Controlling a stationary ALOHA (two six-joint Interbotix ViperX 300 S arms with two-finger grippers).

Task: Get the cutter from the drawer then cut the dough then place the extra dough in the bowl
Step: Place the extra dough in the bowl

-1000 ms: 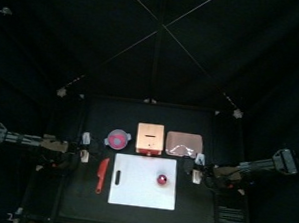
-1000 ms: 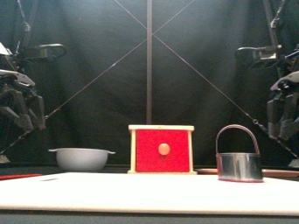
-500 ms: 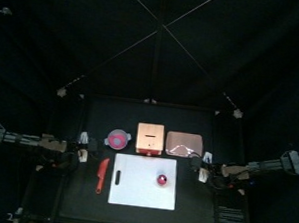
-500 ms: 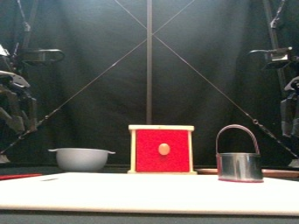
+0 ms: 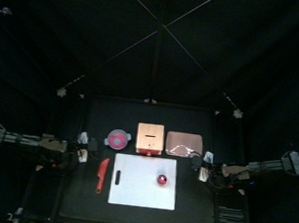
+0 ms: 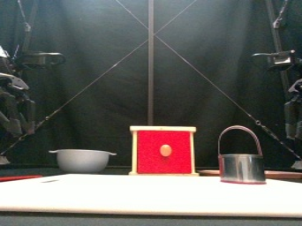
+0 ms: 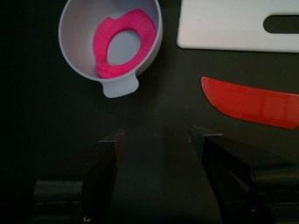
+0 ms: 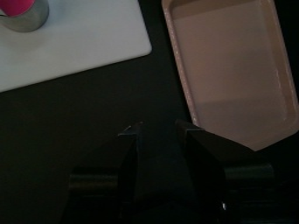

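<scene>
On the desk, seen from above, the left claw rests at the left edge near the bowl. The right claw rests at the right edge near the tray. Their jaws are too small to read here. The cutter stands on the board, well apart from both claws.

From the front, both arms are cut off at the sides. The bowl's wall hides what lies inside it. The cutter stands upright to the right of the box.

In the left wrist view, the left claw's jaws stand wide and empty over bare desk. The bowl ahead holds a ring of pink dough. The knife is cut off.

In the right wrist view, the right claw's jaws leave a narrow gap and hold nothing. The cutter is cut off at a corner, well apart from the claw.
</scene>
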